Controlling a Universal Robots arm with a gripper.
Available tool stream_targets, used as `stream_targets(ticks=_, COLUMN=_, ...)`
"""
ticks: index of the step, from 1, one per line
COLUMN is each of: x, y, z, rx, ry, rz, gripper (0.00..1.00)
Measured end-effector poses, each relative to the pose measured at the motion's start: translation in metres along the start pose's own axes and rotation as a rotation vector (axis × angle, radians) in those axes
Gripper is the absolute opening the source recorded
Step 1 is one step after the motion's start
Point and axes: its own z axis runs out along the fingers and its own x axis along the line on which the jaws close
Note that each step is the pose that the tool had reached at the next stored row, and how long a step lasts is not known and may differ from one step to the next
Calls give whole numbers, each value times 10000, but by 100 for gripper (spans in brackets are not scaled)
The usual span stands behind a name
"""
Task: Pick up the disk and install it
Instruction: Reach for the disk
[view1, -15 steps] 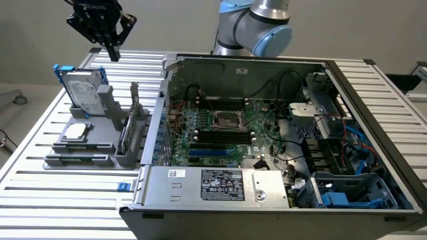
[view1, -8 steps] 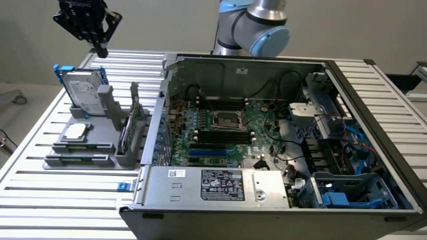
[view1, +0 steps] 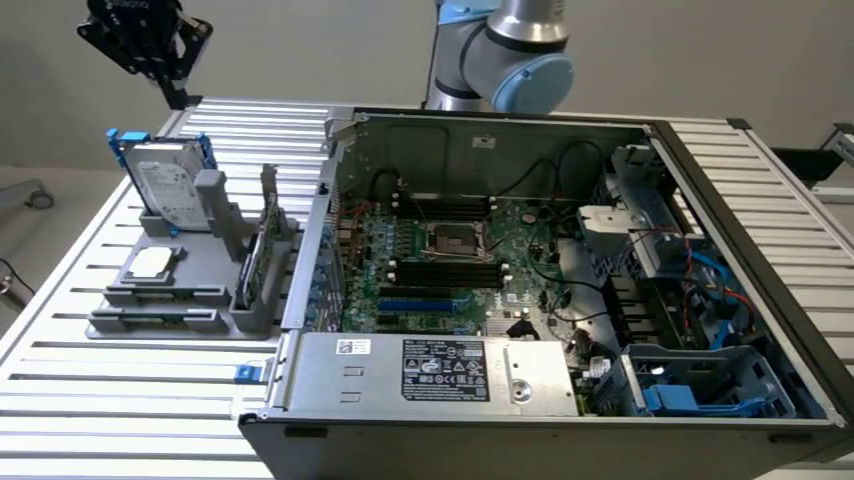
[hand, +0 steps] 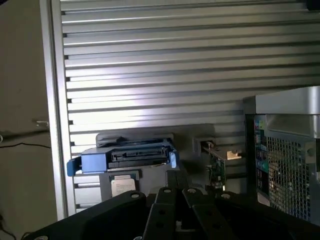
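Claw (view1: 171, 88) shut, fingers (hand: 161, 212) closed together, nothing in its hold. It hangs high over the far corner of the slatted table (view1: 80, 400) at the exterior view's left, well apart from everything below. Under it, 1 disk (view1: 167, 185) stands upright on edge in the grey holder (view1: 200, 295), blue carrier framing it, white label facing the exterior camera. Small square chip (view1: 150, 262) lies flat on the same holder, just in front of the disk. Open computer case (view1: 534, 250) sits beside the holder at the exterior view's right, with an empty blue drive cage (view1: 707, 385) in its near corner.
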Motion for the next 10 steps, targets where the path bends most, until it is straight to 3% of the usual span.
stream_targets(ticks=10, x=464, y=96, z=42, rx=0, ry=0, rz=0, gripper=11)
